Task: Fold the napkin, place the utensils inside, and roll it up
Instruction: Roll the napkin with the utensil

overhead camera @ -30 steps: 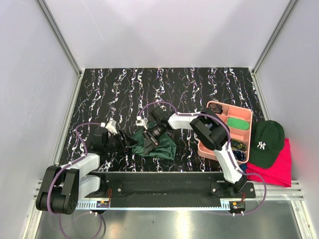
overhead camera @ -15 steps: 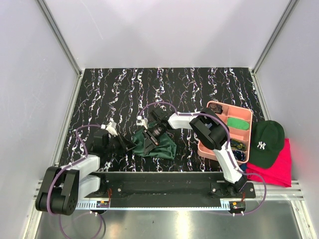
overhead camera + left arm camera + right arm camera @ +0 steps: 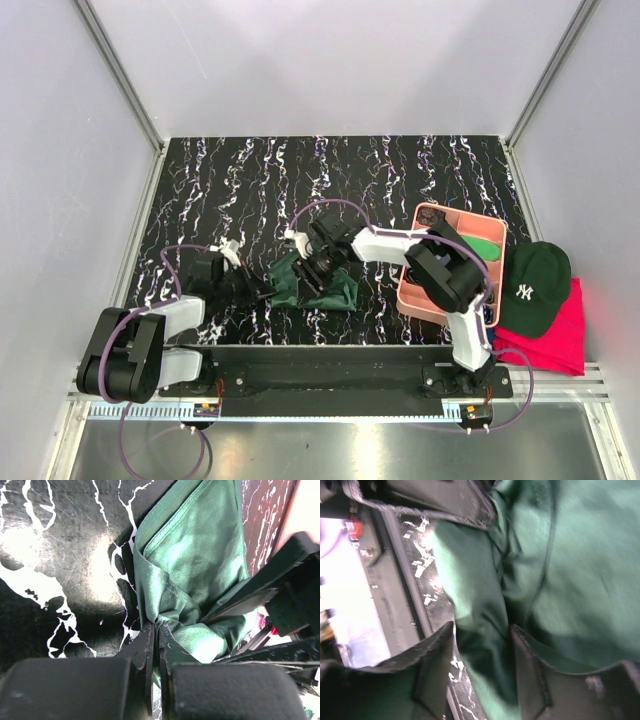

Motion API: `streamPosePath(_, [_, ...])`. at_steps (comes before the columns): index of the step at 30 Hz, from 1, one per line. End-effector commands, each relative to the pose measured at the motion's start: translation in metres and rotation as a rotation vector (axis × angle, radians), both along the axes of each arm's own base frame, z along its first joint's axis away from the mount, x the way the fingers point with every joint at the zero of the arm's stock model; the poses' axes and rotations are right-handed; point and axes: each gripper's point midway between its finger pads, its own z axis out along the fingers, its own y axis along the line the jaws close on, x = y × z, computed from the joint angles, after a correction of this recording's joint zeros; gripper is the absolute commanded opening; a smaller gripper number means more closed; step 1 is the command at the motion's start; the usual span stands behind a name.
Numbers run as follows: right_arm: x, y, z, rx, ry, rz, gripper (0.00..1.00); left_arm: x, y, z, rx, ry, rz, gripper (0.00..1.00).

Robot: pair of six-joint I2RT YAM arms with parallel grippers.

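Where the two arms meet, the napkin (image 3: 322, 287) lies crumpled on the black marbled table (image 3: 350, 180).
From above, the left gripper (image 3: 263, 292) and the right gripper (image 3: 318, 272) touch its edges. Left wrist: fingers (image 3: 145, 650) pinched tight on a napkin (image 3: 200, 560) fold. Right wrist: fingers (image 3: 436, 650) part open, straddling a ridge of napkin (image 3: 580, 580).

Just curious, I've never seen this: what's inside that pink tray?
A bright green swatch lies in one compartment of the tray, a small dark item in the far corner. The right arm covers the middle, so anything beneath it is hidden.
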Motion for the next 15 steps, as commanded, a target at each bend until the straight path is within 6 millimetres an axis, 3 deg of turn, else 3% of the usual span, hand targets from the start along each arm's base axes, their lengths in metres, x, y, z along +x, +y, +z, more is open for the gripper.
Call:
streamPosePath(1, [0.025, -0.027, 0.002, -0.116, -0.228, -0.095, 0.61, -0.003, 0.01, -0.015, 0.093, 0.048, -0.002, 0.0])
streamPosePath(7, [0.03, -0.019, 0.037, -0.025, -0.46, -0.102, 0.74, 0.001, 0.008, -0.011, 0.102, 0.054, -0.027, 0.0])
streamPosePath(10, [0.027, -0.014, 0.045, -0.022, -0.611, -0.099, 0.78, 0.003, 0.006, -0.011, 0.106, 0.063, -0.038, 0.0])
streamPosePath(14, [0.007, -0.003, 0.044, -0.037, -0.794, -0.038, 0.84, 0.003, 0.004, -0.012, 0.115, 0.078, -0.049, 0.0])
streamPosePath(15, [0.013, -0.004, 0.045, -0.064, -0.864, -0.049, 0.84, 0.003, 0.004, -0.012, 0.114, 0.078, -0.05, 0.0])
